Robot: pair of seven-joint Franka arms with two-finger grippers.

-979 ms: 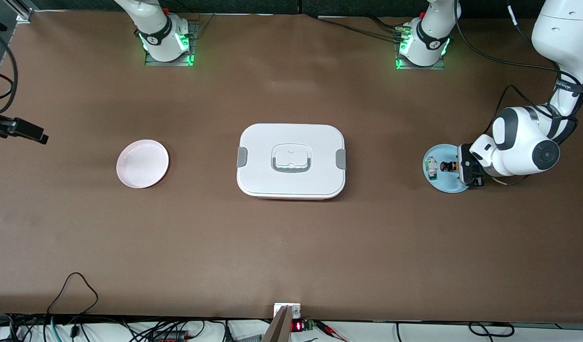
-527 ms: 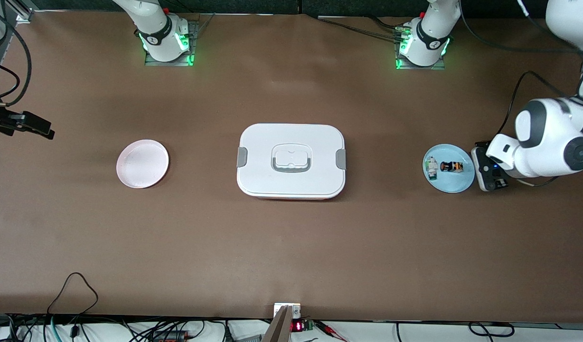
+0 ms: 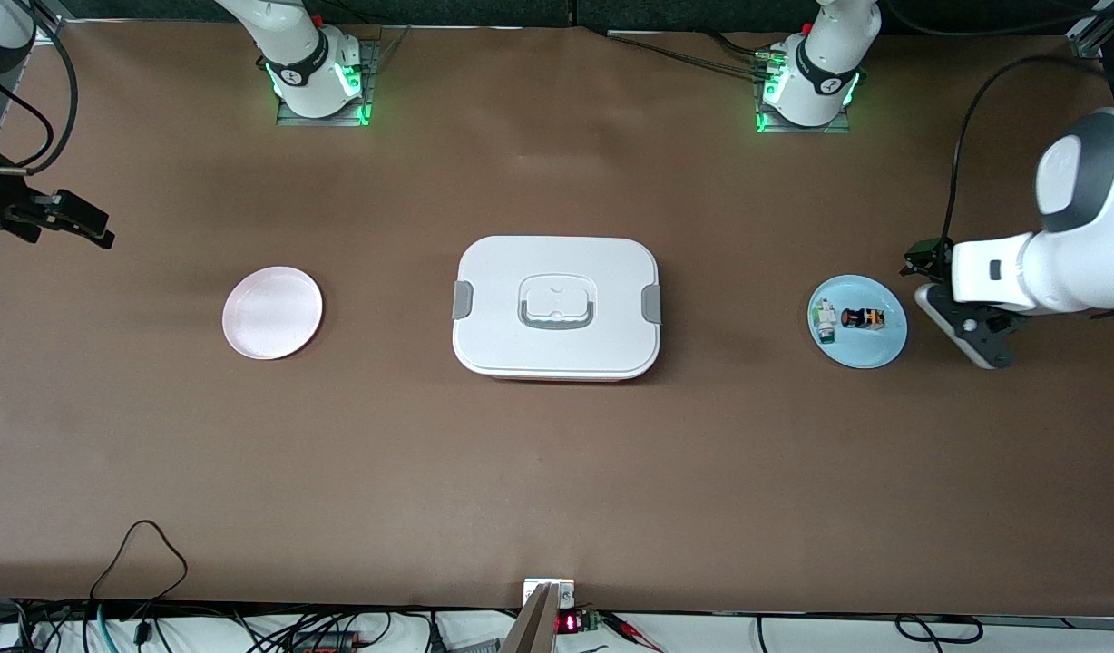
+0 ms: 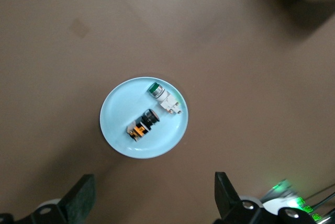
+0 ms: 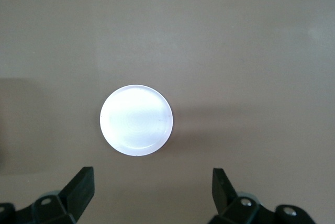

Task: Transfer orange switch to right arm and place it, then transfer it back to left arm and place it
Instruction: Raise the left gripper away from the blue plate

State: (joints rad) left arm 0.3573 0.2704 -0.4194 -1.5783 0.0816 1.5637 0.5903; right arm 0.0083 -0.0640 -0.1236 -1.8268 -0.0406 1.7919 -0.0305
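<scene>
The orange switch (image 3: 863,318) (image 4: 142,125) lies on its side on a light blue plate (image 3: 884,349) (image 4: 115,124) toward the left arm's end of the table. My left gripper (image 3: 961,313) (image 4: 152,200) hangs open and empty over bare table just beside that plate, apart from the switch. The white box (image 3: 503,281) stands at the table's middle with its lid on. My right gripper (image 3: 76,222) (image 5: 152,192) hangs open and empty over the right arm's end of the table, looking down on a pink plate (image 3: 272,312) (image 5: 136,120).
A white-grey part with a green end (image 3: 825,320) (image 4: 163,97) shares the blue plate with the switch. The pink plate holds nothing. The two arm bases (image 3: 317,77) (image 3: 806,86) stand at the table's back edge. Cables (image 3: 140,562) trail along the front edge.
My left gripper has risen and drawn back off the blue plate toward the table's end, its jaws spreading a little; the switch stays on the plate. The right gripper shifted slightly.
</scene>
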